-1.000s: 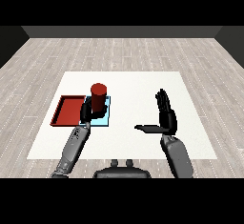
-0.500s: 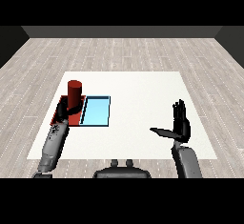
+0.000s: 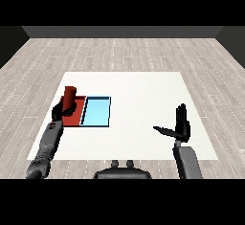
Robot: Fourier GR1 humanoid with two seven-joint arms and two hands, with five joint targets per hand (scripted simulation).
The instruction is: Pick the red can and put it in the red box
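One red can, carried over from the light blue tray, now hangs above the red tray, left hand fingers curled round it; release seems next. Right hand fingers spread.

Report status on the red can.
Left robot hand curled round red can, tilted over red tray. Right robot hand open, apart. Nothing in the way.

The left robot hand hides the red can's base (and part of the red tray).
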